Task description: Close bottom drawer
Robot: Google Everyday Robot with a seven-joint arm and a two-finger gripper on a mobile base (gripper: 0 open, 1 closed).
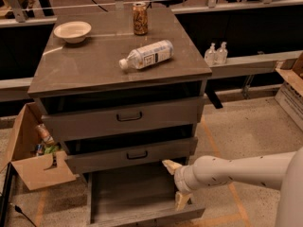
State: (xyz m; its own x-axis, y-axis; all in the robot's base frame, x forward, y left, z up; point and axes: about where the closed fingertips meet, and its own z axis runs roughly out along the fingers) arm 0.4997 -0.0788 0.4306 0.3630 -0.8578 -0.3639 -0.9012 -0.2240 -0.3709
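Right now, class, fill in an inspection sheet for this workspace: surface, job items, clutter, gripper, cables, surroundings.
Surface: grey cabinet top, carrying loose items.
Job's things: bottom drawer pulled out, not yet closed.
Clutter: bowl, upright can, water bottle lying on its side.
Gripper: gripper open, at the drawer's right edge.
Cables: black cable on floor, far left.
Surroundings: cardboard box left of cabinet; two small bottles on ledge at right.
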